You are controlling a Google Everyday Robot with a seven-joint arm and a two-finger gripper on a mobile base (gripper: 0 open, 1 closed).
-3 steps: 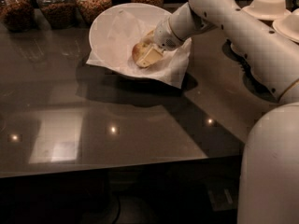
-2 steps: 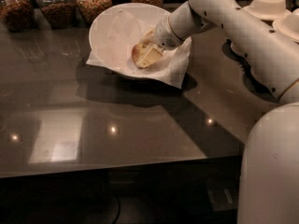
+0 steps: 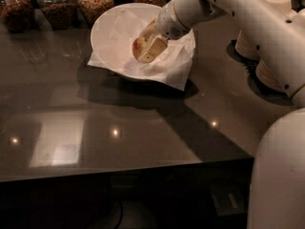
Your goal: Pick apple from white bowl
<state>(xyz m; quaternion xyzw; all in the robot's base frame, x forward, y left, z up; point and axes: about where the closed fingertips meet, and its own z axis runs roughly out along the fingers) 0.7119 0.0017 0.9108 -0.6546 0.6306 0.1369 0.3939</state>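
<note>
The dark counter point(image 3: 95, 128) fills most of the view. The robot's pale arm point(image 3: 248, 27) comes in from the right and slants down into the white bowl point(image 3: 102, 25), which stands toward the back on the counter. The bowl is lined with crinkled paper point(image 3: 176, 75) whose corners hang over the rim. Inside it, the gripper point(image 3: 148, 50) looks clamped on the apple point(image 3: 139, 46). The apple is held up off the paper near the middle of the bowl, with one pale finger point(image 3: 153, 47) lying across its near face.

The main risk is a slip. The apple is round and smooth, and only a narrow part of it seems to be held, so a quick lift could roll it out and drop it back onto the paper. The loose paper could also catch on the gripper and drag, tipping or shifting the bowl.

The far finger is hidden behind the apple, so the true grip is a guess. The jars point(image 3: 95, 1) at the back are cut off at the top. The stacked paper bowls point(image 3: 269, 75) on the right are partly hidden by the arm.
</note>
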